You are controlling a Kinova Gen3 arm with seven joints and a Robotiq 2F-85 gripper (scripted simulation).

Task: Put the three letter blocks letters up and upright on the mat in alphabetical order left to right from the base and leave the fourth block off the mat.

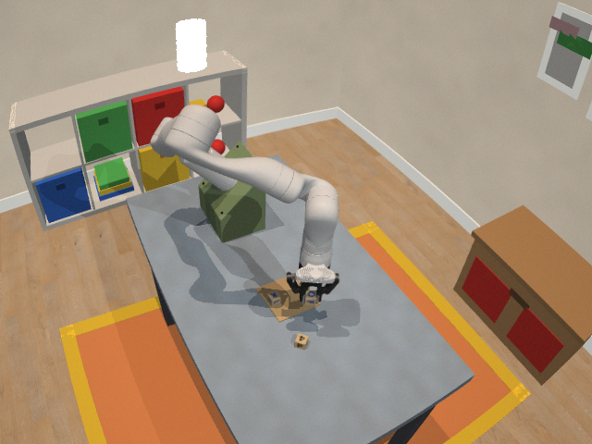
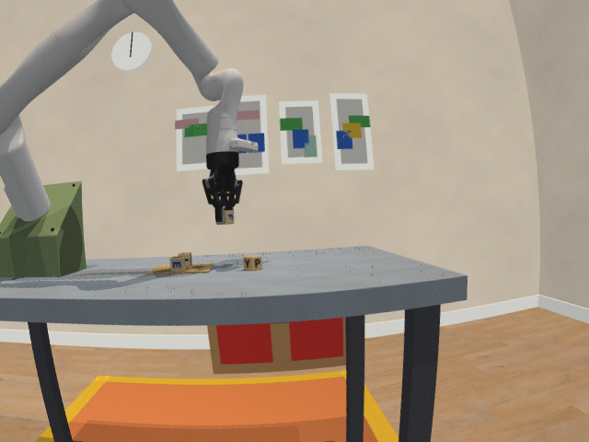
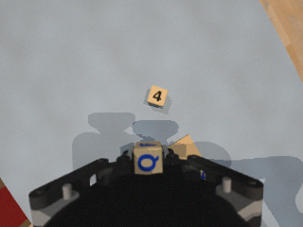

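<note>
The black metal tool [image 1: 312, 300] [image 2: 225, 219] [image 3: 148, 152] grips a tan cube block with a blue Q [image 1: 311, 296] [image 2: 229, 217] [image 3: 148, 161], high above the grey desk [image 1: 296, 377] [image 2: 332, 280] [image 3: 85, 57]. A tan cube block reading 4 on top, Y and P on its sides [image 1: 301, 340] [image 2: 252, 262] [image 3: 157, 96], sits off the thin tan mat [image 1: 282, 315] [image 2: 204, 268] [image 3: 184, 148].
</note>
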